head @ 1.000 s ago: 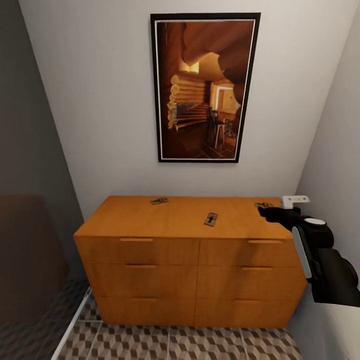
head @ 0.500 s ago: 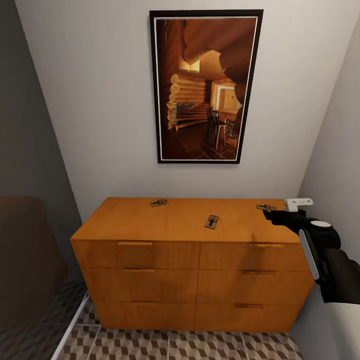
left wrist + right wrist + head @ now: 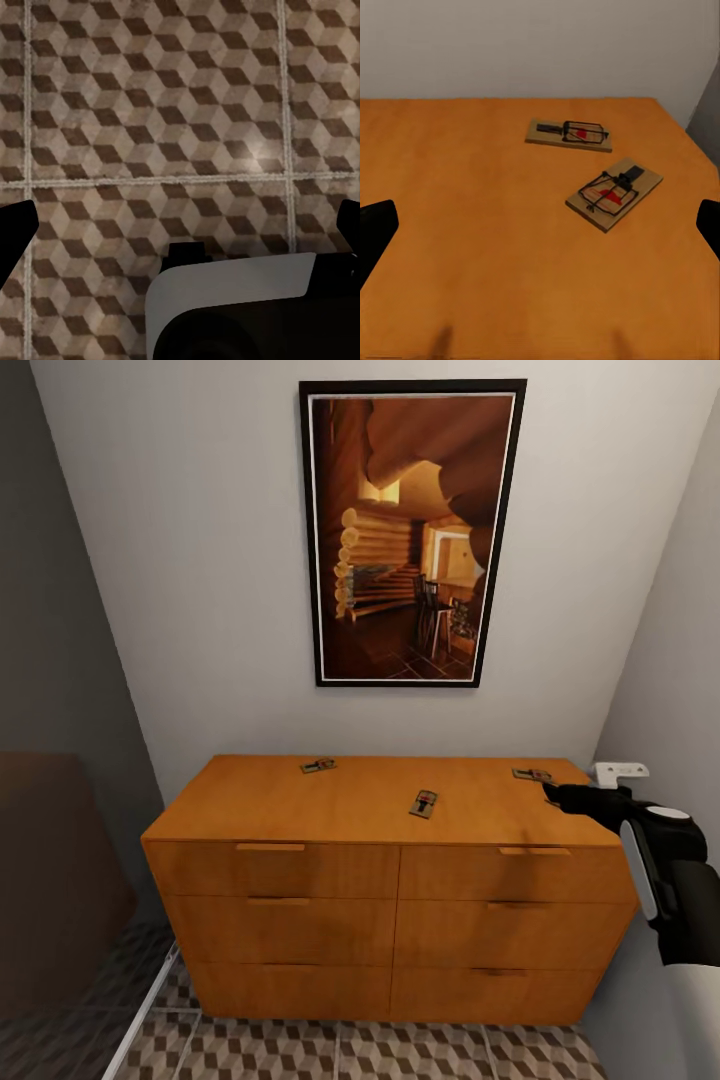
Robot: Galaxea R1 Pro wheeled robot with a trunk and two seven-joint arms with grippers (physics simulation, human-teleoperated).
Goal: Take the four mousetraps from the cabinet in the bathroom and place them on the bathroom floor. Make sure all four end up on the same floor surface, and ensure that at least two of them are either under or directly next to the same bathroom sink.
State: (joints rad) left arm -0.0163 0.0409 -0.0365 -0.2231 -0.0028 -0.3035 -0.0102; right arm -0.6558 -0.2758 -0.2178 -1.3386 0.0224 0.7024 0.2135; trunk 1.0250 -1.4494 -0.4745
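While the robot faces the wide, low orange-brown wooden chest of drawers [image 3: 390,880], three small flat tan wooden mousetraps with dark wire and a red mark lie on its top in the head view: one near the back edge toward the left [image 3: 318,765], one nearer the middle [image 3: 423,802], and one by the back right corner [image 3: 532,774]. The right gripper [image 3: 560,796] hangs over the right end of the top, its black fingers aimed at that corner trap, apparently because it is the nearest piece to collect. From the right wrist view, two traps sit close together but apart near the far right corner, one lying along the back edge [image 3: 569,134] and one turned at an angle in front of it [image 3: 614,193], so all four are probably still on the cabinet. The dark finger tips stand at opposite sides of that picture, so the right jaws are spread wide and hold nothing. In the left wrist view the left gripper [image 3: 180,225] points straight down at the brown, beige and white cube-patterned floor tiles [image 3: 150,112], fingers likewise wide apart and empty, seemingly parked out of the way. A dark-framed picture of a log cabin interior [image 3: 410,532] hangs on the pale wall above the chest. No trap has reached the floor yet, and a sink is not to be made out.
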